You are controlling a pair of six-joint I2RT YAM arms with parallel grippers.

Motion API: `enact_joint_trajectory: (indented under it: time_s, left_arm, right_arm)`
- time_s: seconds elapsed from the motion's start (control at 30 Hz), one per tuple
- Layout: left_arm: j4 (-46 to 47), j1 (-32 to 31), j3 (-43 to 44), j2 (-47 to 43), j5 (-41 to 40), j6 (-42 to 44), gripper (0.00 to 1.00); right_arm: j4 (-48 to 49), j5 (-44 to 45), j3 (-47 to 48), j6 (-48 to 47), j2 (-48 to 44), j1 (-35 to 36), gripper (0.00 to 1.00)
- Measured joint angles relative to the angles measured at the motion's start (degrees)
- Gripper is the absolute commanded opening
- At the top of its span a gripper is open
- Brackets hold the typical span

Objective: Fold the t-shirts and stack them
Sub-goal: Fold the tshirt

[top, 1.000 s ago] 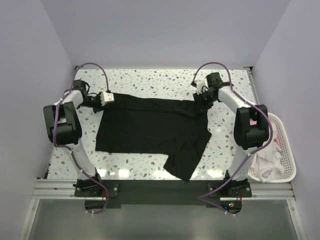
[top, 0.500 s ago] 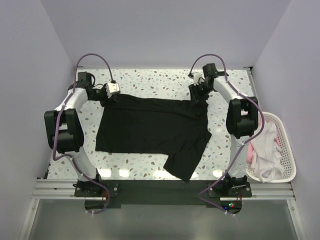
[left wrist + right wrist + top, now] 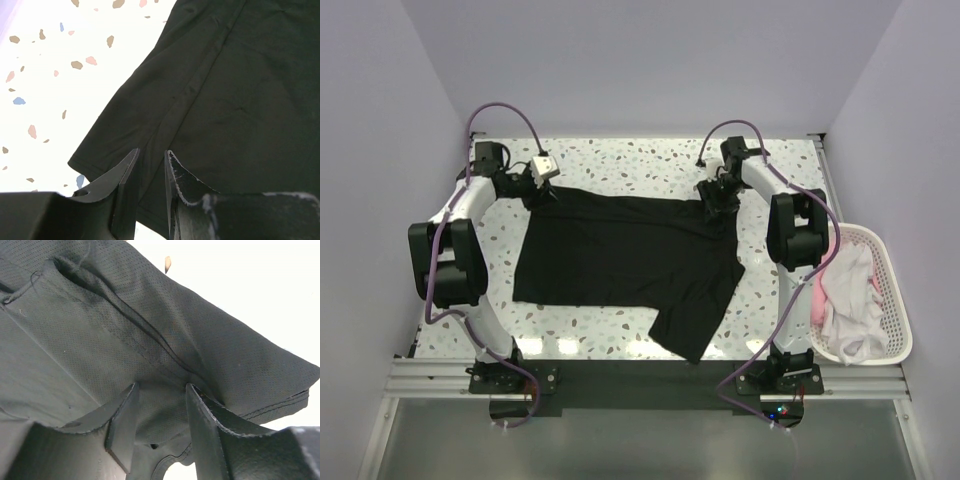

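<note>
Left end effector (image 3: 151, 153) and right end effector (image 3: 161, 386) have just parted; your black t-shirt (image 3: 620, 250) lies released, ready for folding.

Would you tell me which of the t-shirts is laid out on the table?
The black t-shirt; the white and pink t-shirts lie crumpled in the basket.

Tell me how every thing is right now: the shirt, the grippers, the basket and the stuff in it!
Black shirt, spread out on the table, not folded.
Left gripper, open a little, over the shirt's far left corner, holding nothing.
Right gripper, open, over the shirt's far right corner, holding nothing.
Basket, upright at the table's right side.
Clothes, white and pink, crumpled in the basket, unfolded.
</note>
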Motion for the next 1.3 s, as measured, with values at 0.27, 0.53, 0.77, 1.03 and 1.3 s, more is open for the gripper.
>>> enact_joint_trajectory:
  time_s: [0.27, 0.53, 0.77, 1.03, 1.3]
  left_arm:
    - [0.70, 0.02, -0.81, -0.46, 0.00, -1.01, 0.31]
    - [1.11, 0.02, -0.85, -0.46, 0.00, -1.14, 0.29]
    - [1.95, 0.00, -2.01, -0.55, -0.04, -2.05, 0.29]
    - [2.82, 0.00, -2.43, -0.57, -0.04, -2.71, 0.28]
    - [2.78, 0.00, -2.73, -0.94, -0.07, -3.08, 0.27]
  right_arm:
    - [0.00, 0.15, 0.00, -0.33, -0.04, 0.02, 0.47]
    - [-0.04, 1.33, 0.48, -1.49, -0.13, -0.04, 0.44]
    - [-0.46, 1.90, 2.47, -1.99, -0.13, -1.29, 0.44]
    - [-1.53, 3.17, 3.96, -2.89, -0.11, -2.47, 0.42]
    - [-2.54, 3.13, 3.96, -3.69, 0.22, -2.40, 0.37]
